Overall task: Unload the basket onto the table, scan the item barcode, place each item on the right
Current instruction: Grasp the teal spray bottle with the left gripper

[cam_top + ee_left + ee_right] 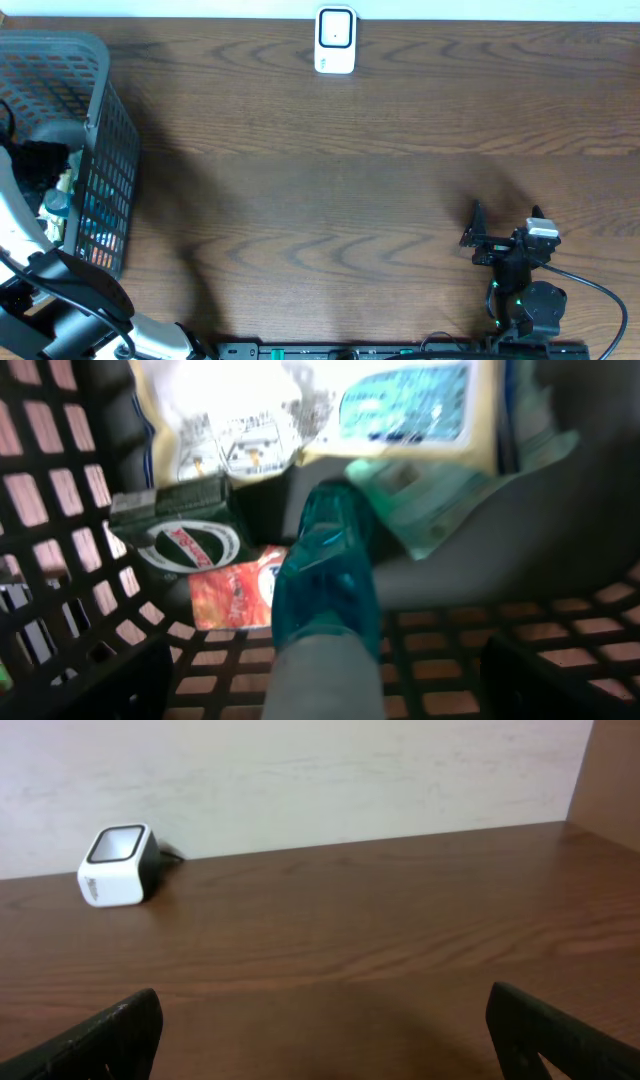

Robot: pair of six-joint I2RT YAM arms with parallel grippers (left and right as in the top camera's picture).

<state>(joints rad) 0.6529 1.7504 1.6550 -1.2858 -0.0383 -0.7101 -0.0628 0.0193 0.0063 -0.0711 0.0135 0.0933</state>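
Dark fingers (90,680) of the left hand (320,695) frame the wrist view at both lower corners, spread wide and pinching nothing, down inside the grey mesh basket (60,490). Ahead of this hand and to its left lies a green packet (180,530), with a red packet (235,595) just beside it. Straight between the fingers lies a teal bottle (325,580), its grey cap toward the hand. Beyond it sits a yellow-edged bag (240,410), and to the right a pale green pouch (430,500). Out on the tabletop (300,200), the white barcode scanner (335,40) stands well apart from both hands. The right hand (478,235) is raised over the wood, spread and empty, with the scanner far ahead to its left.
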